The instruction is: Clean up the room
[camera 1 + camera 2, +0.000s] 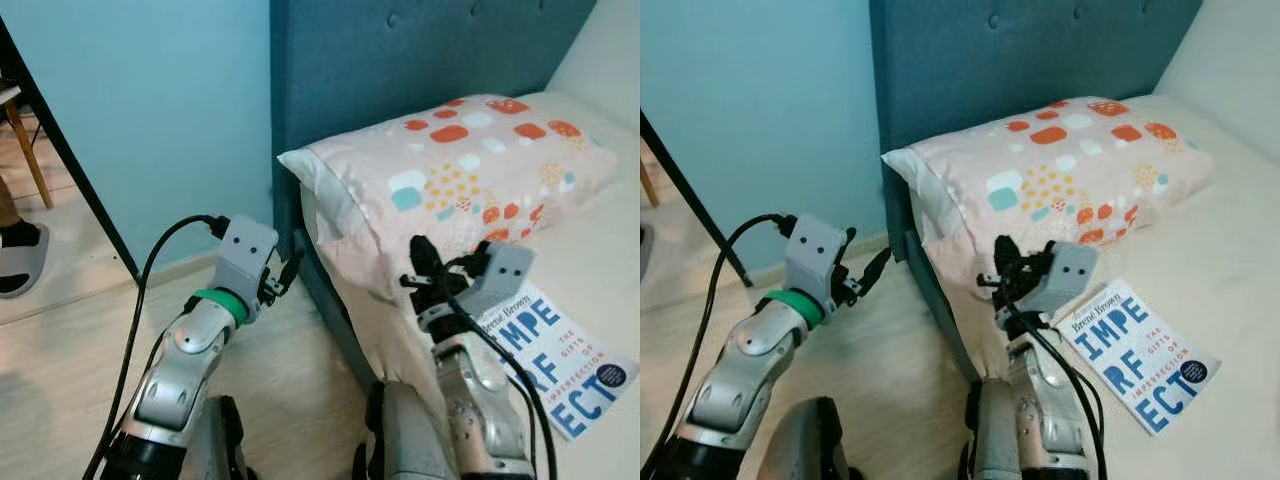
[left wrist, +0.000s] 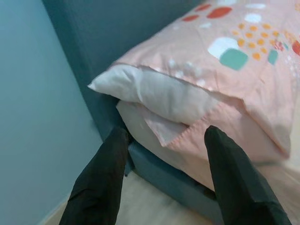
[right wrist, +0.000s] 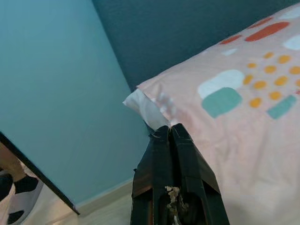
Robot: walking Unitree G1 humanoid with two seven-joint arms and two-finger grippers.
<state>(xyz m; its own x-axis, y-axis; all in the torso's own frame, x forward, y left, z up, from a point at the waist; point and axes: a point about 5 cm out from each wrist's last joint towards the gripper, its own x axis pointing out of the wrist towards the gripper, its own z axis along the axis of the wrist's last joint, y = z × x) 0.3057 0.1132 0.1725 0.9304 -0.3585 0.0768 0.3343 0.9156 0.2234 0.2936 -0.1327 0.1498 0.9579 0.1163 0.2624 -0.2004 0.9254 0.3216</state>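
The pink cotton pillow w/ orange, teal & white patches (image 1: 455,170) lies at the head of the bed against the dark teal padded headboard (image 1: 400,50), its open end hanging past the cream mattress (image 1: 590,260); left hand (image 1: 285,272) hovers off the bed's corner, fingers spread wide w/ nothing between them. Right hand (image 1: 420,262) sits low by the pillow's front edge, fingers pressed together, empty. Risks: a closed hand just shoves the pillow off the edge, & the white-and-blue paperback (image 1: 560,365) nearby could get swept along.
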